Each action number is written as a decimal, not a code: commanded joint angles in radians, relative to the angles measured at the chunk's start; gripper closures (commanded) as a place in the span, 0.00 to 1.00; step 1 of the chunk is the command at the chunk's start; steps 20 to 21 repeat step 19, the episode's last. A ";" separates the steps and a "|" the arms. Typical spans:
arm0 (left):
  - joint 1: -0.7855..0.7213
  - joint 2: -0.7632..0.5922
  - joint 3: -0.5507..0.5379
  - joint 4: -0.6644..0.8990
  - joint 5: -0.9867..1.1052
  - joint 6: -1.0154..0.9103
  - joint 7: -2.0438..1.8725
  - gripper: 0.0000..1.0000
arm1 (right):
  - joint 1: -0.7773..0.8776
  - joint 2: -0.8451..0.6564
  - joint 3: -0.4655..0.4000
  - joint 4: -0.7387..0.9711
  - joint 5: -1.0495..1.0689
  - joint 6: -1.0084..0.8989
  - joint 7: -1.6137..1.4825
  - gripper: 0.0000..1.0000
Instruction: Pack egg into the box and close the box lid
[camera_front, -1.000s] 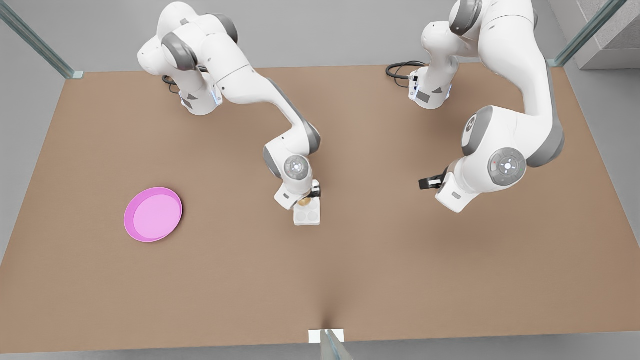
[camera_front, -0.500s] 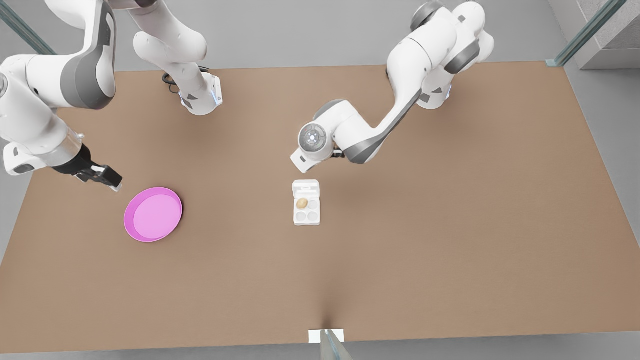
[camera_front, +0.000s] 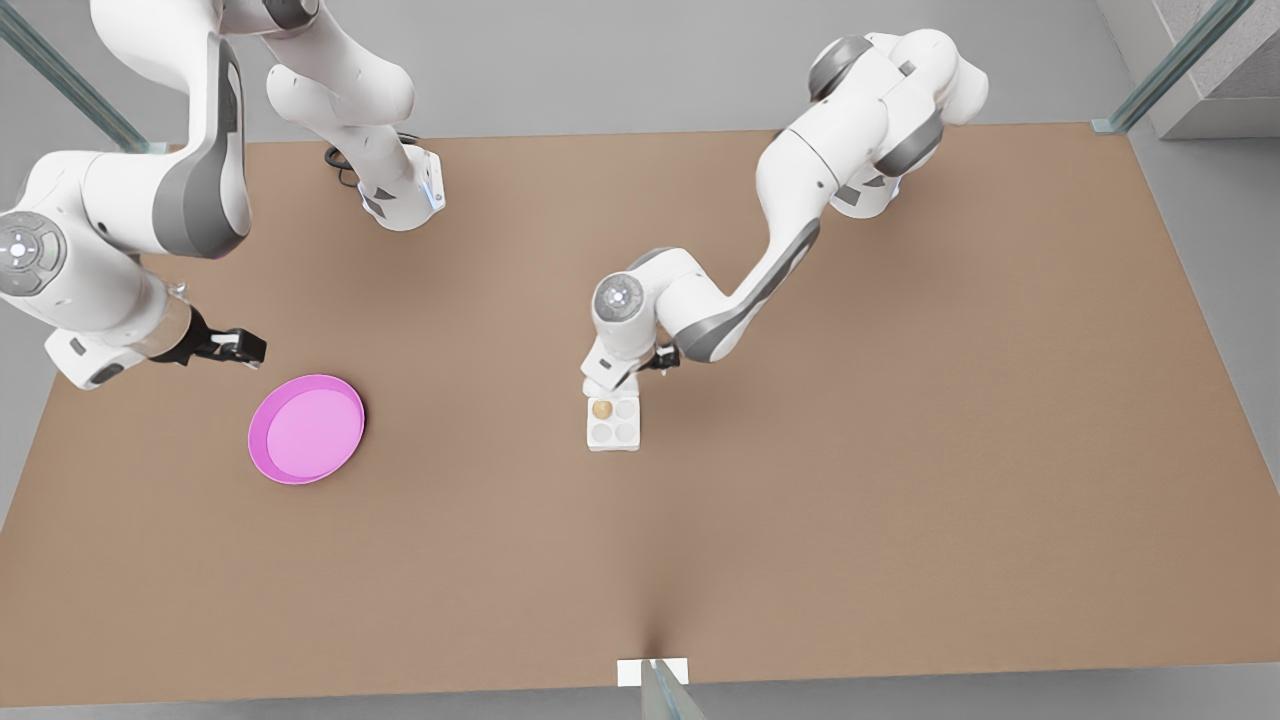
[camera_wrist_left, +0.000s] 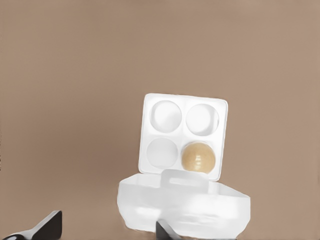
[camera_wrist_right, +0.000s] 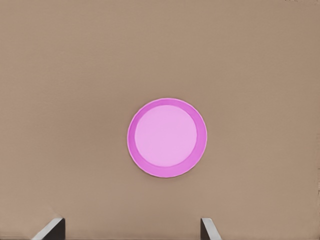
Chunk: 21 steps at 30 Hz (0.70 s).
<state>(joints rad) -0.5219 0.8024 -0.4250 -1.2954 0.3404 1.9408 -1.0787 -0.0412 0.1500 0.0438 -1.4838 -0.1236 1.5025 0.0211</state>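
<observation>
Sitting in the middle of the brown table (camera_front: 800, 520), the box (camera_front: 613, 423) holds the egg (camera_front: 602, 409) in its far-left cup as the front view shows it; the other three cups are bare. The lid (camera_wrist_left: 182, 207) stands partly raised from the box's far edge, tilted, hinged there, seen in the left wrist view as a white flap just before the cups.

The left hand (camera_front: 640, 368) hovers at the far edge of the box, right over the lid, on the arm that reaches in from the front view's far right. Its fingers (camera_wrist_left: 42, 229) are spread apart, with one dark tip off to the side of the lid and the other against the lid's near face; whether that tip touches the lid I cannot tell.

The right hand (camera_front: 240, 348) hangs above the table at the front view's left, just beyond the far-left rim of the pink plate (camera_front: 306, 429), well apart from the box. Its fingers (camera_wrist_right: 51, 230) stand wide apart, holding nothing, with the plate lying between them farther off.
</observation>
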 joint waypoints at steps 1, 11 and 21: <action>0.014 -0.005 -0.005 0.028 0.012 -0.019 -0.193 0.00 | 0.000 0.008 -0.001 0.000 -0.005 -0.002 -0.201 0.00; 0.318 -0.224 -0.018 0.120 -0.133 -0.387 0.154 0.00 | 0.003 0.005 0.022 0.031 0.051 0.104 -0.098 0.00; 0.439 -0.552 0.244 -0.186 -0.307 -0.414 0.902 0.00 | 0.010 0.057 0.036 0.031 0.051 0.104 -0.092 0.00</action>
